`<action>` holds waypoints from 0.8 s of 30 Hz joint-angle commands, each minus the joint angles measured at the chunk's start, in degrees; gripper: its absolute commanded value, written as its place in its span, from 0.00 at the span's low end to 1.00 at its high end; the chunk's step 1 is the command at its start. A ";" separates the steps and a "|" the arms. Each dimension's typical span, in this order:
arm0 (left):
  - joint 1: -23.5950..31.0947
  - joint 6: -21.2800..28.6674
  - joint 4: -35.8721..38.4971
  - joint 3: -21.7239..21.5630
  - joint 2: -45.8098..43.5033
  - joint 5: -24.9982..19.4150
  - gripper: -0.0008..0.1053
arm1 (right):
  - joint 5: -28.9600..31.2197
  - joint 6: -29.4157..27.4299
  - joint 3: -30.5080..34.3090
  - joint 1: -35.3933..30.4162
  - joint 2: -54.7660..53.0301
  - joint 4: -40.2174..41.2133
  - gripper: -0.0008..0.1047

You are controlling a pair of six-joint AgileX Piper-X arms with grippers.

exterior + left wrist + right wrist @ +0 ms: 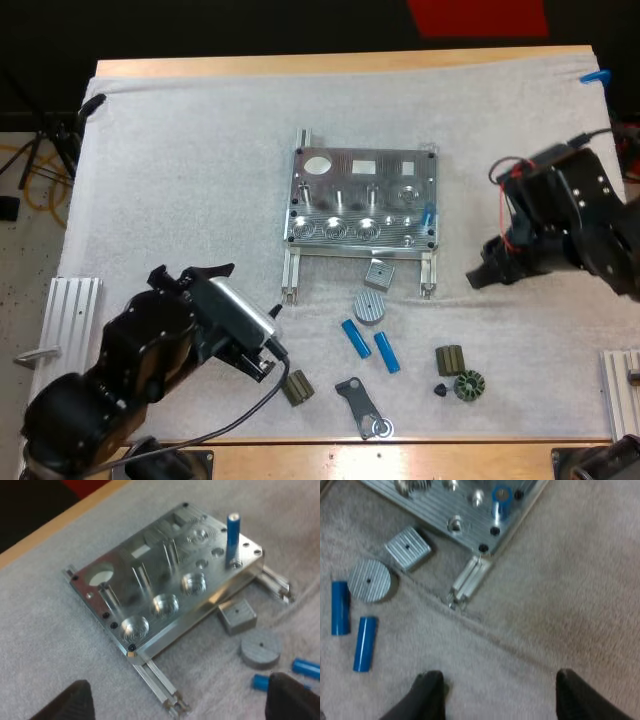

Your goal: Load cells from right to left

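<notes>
A pale wooden bench (pixel 340 64) spans the frame, its top almost wholly covered by a wrinkled white mat (pixel 180 200) that is evenly lit, with only soft shadows. Beyond the bench's far edge, along the top of the frame, lies dark space (pixel 200 25) broken by a red strip (pixel 478 15) at upper right, and a bit of blue tape (pixel 594 76) sits at the mat's upper right corner. At the left edge a light speckled floor (pixel 25 270) shows, with a loop of yellow cable (pixel 28 165) on it.
</notes>
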 commanded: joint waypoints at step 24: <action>-0.26 53.59 -2.75 -0.53 22.60 14.52 0.65 | -5.83 1.52 6.38 -0.41 -6.98 -0.37 0.47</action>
